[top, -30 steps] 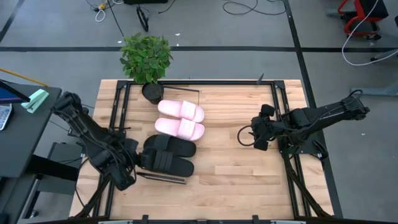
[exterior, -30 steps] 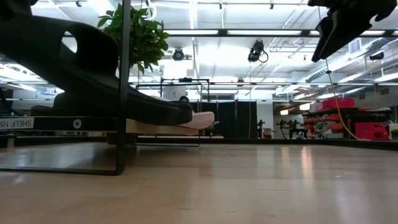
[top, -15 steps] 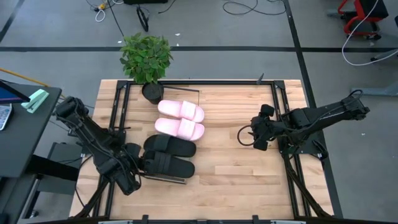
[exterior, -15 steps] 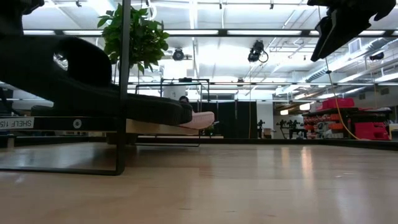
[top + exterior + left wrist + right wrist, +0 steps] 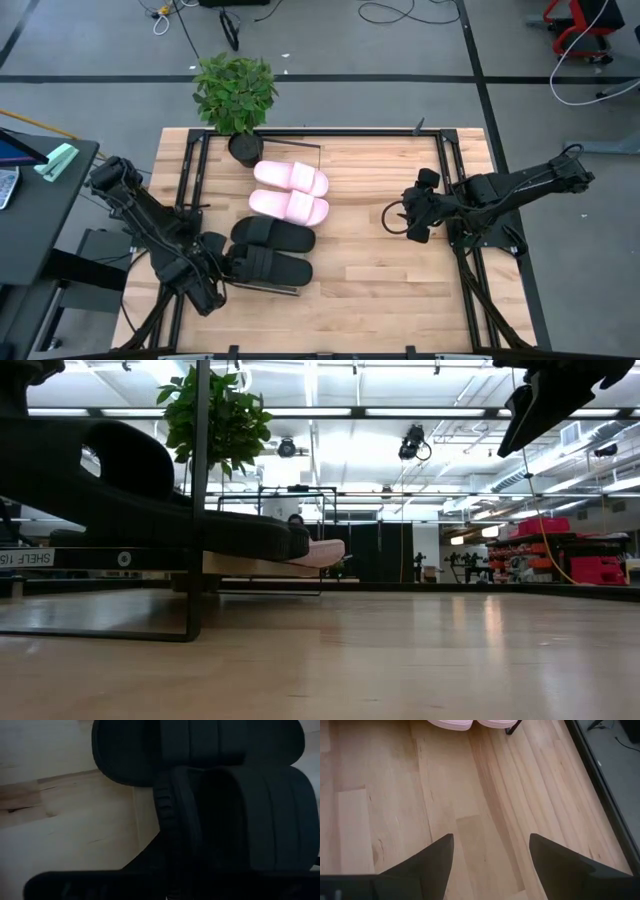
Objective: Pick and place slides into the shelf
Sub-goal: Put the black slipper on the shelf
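On the shelf [image 5: 215,225], at nine o'clock of the table, all four slides [image 5: 278,221] lie; the left gripper [image 5: 222,272] at the last black one, grip unclear; right gripper [image 5: 490,855] spread wide, idle.

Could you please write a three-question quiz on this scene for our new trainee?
1. True or false: all four slides lie in one row on the shelf.
2. Which hand is at a slide? A) left hand B) right hand
3. Fill in: the potted plant stands next to the ____ slides.

Key:
1. True: two pink slides, then two black slides.
2. A; it is at the nearest black slide, while the right hand hangs open over bare table.
3. pink
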You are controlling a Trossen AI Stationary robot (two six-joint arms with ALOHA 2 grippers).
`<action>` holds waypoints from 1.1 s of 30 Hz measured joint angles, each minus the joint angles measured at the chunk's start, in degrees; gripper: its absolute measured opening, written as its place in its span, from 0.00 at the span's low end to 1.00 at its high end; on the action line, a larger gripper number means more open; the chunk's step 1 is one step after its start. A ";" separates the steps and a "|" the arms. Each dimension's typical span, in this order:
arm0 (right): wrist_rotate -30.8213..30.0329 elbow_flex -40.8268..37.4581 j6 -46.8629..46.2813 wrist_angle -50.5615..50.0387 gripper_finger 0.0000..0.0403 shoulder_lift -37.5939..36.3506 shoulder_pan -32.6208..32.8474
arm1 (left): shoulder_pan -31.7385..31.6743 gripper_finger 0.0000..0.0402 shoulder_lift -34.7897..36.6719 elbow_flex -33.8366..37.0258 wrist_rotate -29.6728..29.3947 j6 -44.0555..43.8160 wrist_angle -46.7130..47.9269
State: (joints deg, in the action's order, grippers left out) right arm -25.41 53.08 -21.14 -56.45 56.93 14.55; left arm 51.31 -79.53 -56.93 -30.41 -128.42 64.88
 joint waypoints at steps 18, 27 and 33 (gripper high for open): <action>0.66 0.00 -0.36 -0.02 0.66 -0.01 0.00 | 0.07 0.26 -0.04 0.04 0.24 3.08 0.57; 0.70 0.00 -0.38 -0.02 0.66 0.00 -0.02 | 0.07 0.43 -0.04 0.04 0.63 4.09 1.18; 1.53 0.00 -0.53 -0.02 0.66 0.00 0.00 | 0.07 0.53 -0.04 0.04 0.43 4.25 1.86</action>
State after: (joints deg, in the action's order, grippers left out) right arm -23.88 53.08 -21.67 -56.47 56.93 14.55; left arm 51.37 -79.57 -56.88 -29.98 -124.17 66.75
